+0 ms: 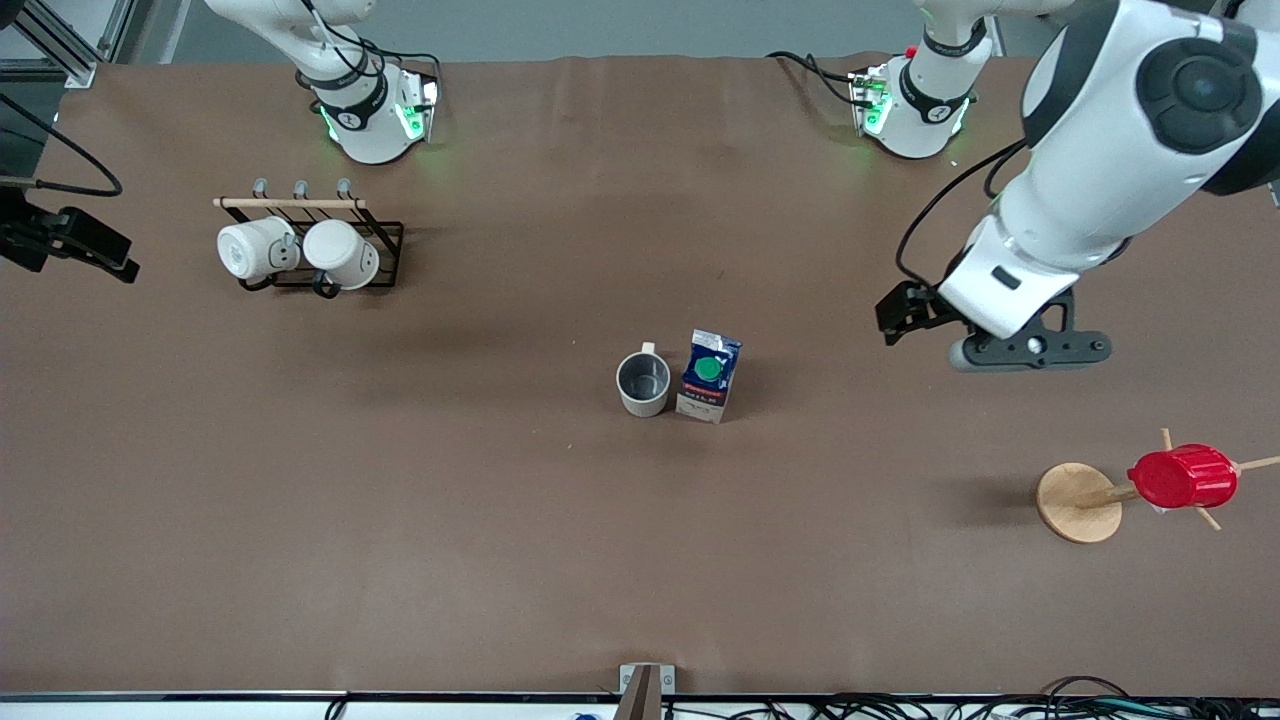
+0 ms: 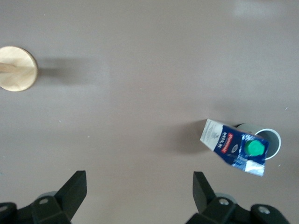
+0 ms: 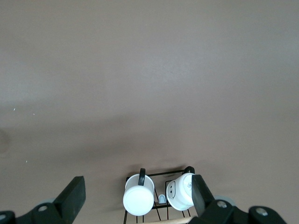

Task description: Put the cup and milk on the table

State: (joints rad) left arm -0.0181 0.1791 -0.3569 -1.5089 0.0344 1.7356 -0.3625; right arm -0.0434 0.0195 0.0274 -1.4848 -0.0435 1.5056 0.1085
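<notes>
Two things stand side by side at the middle of the table (image 1: 500, 520): the cup (image 1: 642, 383) and the milk (image 1: 709, 376), just beside each other, both upright, the milk toward the left arm's end. Taking the milk as the landmark, the left gripper (image 2: 139, 192) hangs in the air toward the left arm's end from it, well apart, over bare table, its fingers (image 2: 71, 191) spread wide and holding nothing. The peg stand (image 1: 1080, 502) with its red cup (image 1: 1182, 477) sits nearer the front camera than the milk, at that same end. The right gripper (image 3: 138, 193) is also wide open and empty, up over the rack (image 1: 325, 250) of white mugs (image 3: 138, 198), well apart from the milk at the right arm's end.
</notes>
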